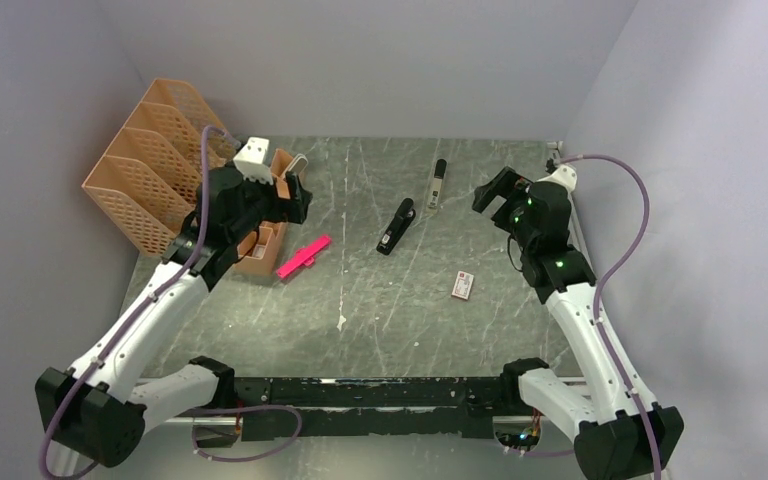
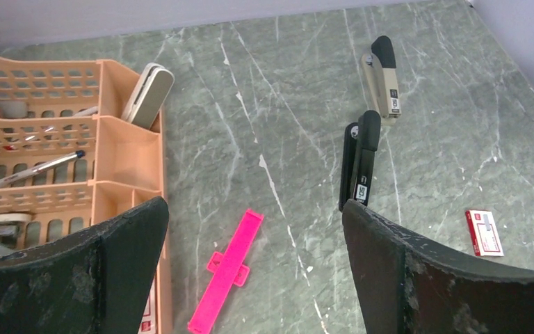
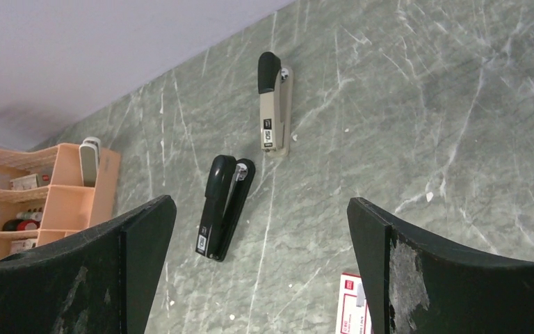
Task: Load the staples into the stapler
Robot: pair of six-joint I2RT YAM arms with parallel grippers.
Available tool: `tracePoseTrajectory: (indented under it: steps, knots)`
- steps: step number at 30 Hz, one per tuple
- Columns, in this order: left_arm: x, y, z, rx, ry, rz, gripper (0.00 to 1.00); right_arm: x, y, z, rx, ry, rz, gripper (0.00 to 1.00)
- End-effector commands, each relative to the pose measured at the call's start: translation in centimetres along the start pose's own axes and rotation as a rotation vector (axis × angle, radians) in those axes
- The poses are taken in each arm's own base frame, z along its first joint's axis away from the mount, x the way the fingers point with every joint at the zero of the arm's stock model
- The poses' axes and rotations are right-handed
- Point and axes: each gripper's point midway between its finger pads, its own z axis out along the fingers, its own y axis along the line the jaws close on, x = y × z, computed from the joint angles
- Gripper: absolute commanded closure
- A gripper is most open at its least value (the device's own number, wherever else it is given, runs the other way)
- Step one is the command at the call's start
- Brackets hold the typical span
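Top external: stapler (image 1: 396, 227) lying mid-table; staple box (image 1: 463, 285) near it, toward right arm (image 1: 580, 310) | left gripper (image 1: 295, 200), right gripper (image 1: 492, 190): fully spread, empty | next: pin stapler base, lift hinged top before opening box.

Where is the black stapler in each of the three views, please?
Top external: the black stapler lies near the picture's middle.
Left wrist: the stapler, right of centre.
Right wrist: the stapler, left of centre.
Shared landmark: the beige stapler just beyond it.
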Motion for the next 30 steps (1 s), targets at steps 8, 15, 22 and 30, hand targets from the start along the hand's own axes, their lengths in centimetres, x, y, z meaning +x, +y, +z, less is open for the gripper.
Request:
tracePoseTrajectory:
  steps: [8,15,22,30]
  knots:
    - [-1.8,-5.5,5.1,0.259,0.057,-0.036,0.01,0.9,-1.0,-0.9,-0.02,-0.036,-0.013,0.0]
    - [-3.7,-7.7,8.3,0.371,-0.009,-0.074,0.01,2.5,-1.1,-1.4,-0.054,0.005,-0.03,0.0]
    - [0.1,-13.2,14.5,0.471,0.11,0.071,0.01,4.6,-1.8,-1.4,-0.049,0.058,-0.042,0.0]
    - [8.0,-17.3,19.7,0.461,0.28,0.256,0.11,4.3,-2.2,-2.2,-0.045,0.035,-0.053,0.0]
